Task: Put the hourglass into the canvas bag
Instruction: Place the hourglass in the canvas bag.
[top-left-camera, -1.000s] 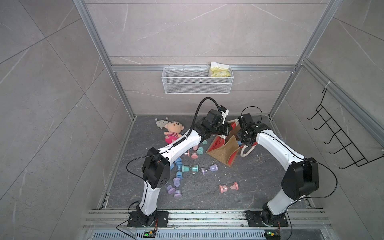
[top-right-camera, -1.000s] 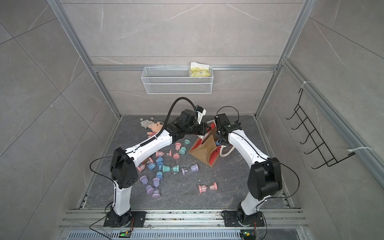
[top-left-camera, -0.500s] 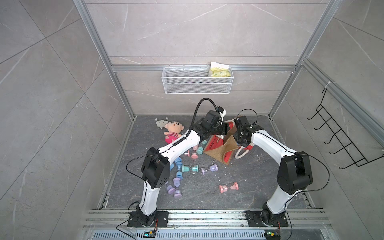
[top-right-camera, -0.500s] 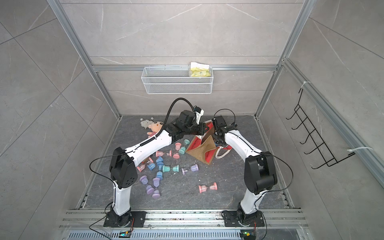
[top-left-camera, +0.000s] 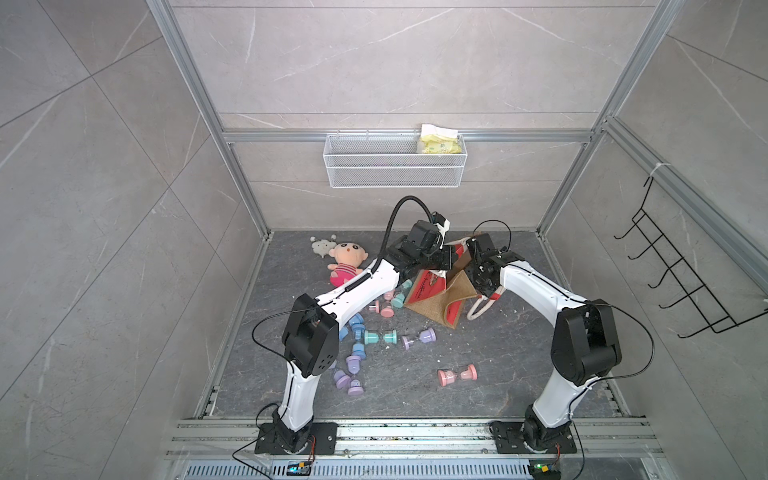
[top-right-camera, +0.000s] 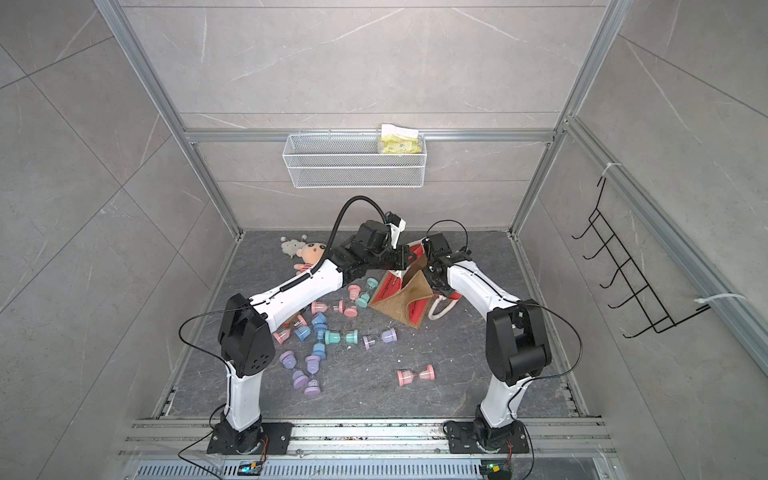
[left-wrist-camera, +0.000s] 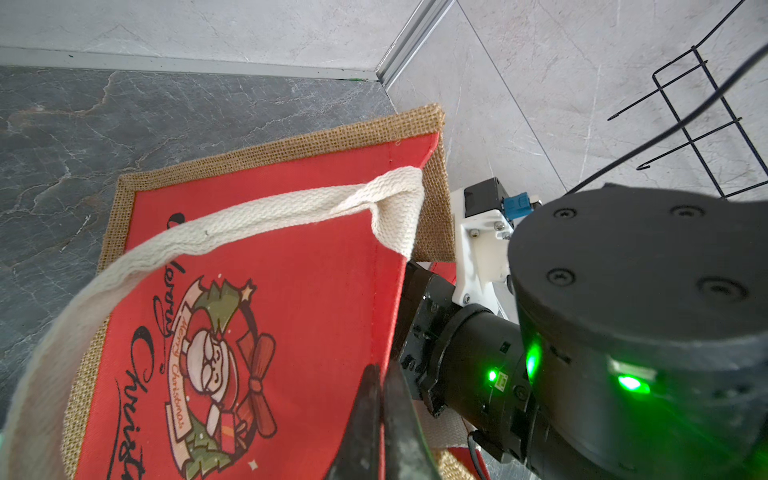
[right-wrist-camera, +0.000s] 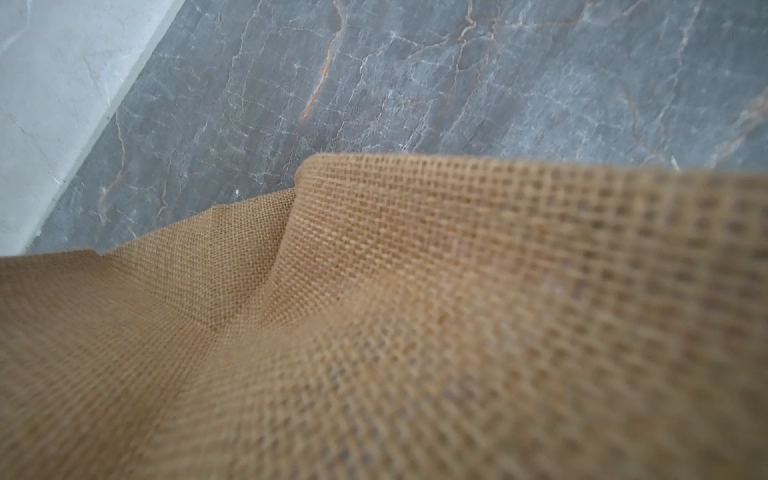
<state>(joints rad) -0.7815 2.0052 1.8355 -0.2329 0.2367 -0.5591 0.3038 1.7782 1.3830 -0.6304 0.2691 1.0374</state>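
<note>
Hourglasses lie loose behind both grippers, none held. Left gripper pinches bag rim; right gripper beside it, state hidden.

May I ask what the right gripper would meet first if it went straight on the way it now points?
Probably the canvas bag: its burlap side lies close and blurred in the right wrist view.

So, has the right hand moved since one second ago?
Yes. Against the wire basket on the back wall, the right hand has shifted sideways toward the doll, closer to the left hand that pinches the bag.
</note>
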